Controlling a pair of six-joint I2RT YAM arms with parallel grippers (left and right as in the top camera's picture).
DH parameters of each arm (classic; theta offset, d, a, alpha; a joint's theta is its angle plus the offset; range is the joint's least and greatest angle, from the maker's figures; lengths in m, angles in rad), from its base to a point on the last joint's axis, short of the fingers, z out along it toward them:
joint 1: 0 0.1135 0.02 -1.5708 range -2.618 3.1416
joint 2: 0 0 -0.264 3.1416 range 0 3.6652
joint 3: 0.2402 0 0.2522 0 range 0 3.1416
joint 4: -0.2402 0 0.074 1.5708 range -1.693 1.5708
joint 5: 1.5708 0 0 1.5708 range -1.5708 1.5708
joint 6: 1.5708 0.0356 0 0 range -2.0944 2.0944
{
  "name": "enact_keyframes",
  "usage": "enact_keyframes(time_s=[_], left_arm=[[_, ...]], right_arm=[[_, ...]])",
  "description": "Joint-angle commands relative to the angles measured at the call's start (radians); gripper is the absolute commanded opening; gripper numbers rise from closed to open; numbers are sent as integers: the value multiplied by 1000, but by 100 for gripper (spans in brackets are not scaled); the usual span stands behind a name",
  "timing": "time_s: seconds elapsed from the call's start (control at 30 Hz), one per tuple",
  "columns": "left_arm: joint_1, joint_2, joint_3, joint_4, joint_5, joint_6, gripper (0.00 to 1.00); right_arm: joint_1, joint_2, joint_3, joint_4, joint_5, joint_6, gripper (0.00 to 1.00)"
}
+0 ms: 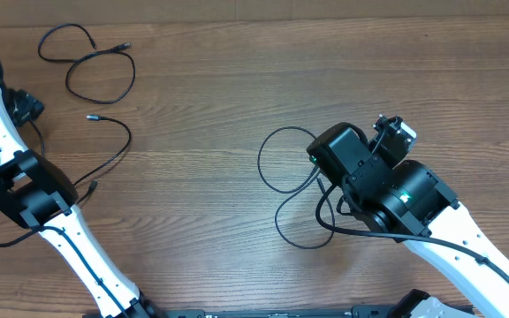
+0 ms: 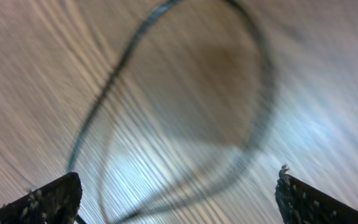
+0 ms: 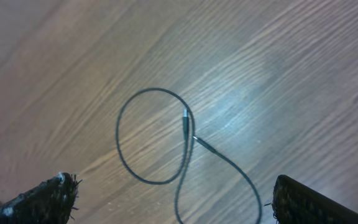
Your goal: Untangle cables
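Note:
Three thin black cables lie on the wooden table. One (image 1: 100,75) loops at the far left. A second (image 1: 124,141) curves below it, its plug ends apart. A third (image 1: 281,163) lies in two loops at the centre, partly under my right arm. The right wrist view shows this third cable (image 3: 122,143) as one loop with two metal-tipped plug ends (image 3: 185,116) meeting beside it. My right gripper (image 3: 176,186) is open and empty above it. My left gripper (image 2: 176,190) is open and empty over a blurred cable loop (image 2: 104,93). In the overhead view it (image 1: 26,106) sits at the far left.
The white left arm (image 1: 25,190) bends along the table's left side. The bulky right wrist (image 1: 360,168) and forearm (image 1: 467,243) cover the table's right centre. Thicker black robot cables (image 1: 325,221) run along the right arm.

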Motion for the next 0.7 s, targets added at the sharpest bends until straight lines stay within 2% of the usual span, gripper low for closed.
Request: enact_keyframes(time_s=[0.0,0.1,0.17,0.23,0.33,0.43,0.53,0.6,0.67], left_arm=[[-46,-150,46,-10,214,48,100],[-88,-204,46,-10,470,181,100],[-113,-214,46,-28,580,244,100],[-144,-213,44,-77,620,254,100],[-197,-193,42,-156,596,241,100],[-261,-156,32,-219,505,177,98],[-315,-113,24,-235,367,126,76],[-344,-95,10,-235,315,101,76],[-361,-79,-1,-234,279,54,81]], right_arm=[[0,-6,1,-18,16,-45,100],[-12,-8,2,-45,19,-90,100],[-28,-16,2,-77,19,-90,100],[-43,-27,2,-107,19,-90,100],[-82,-45,2,-150,12,-89,100],[-148,-66,2,-167,-28,-92,100],[-218,-84,2,-188,-69,-101,100],[-253,-91,2,-206,-84,-101,100],[-279,-96,2,-230,-86,-101,100]])
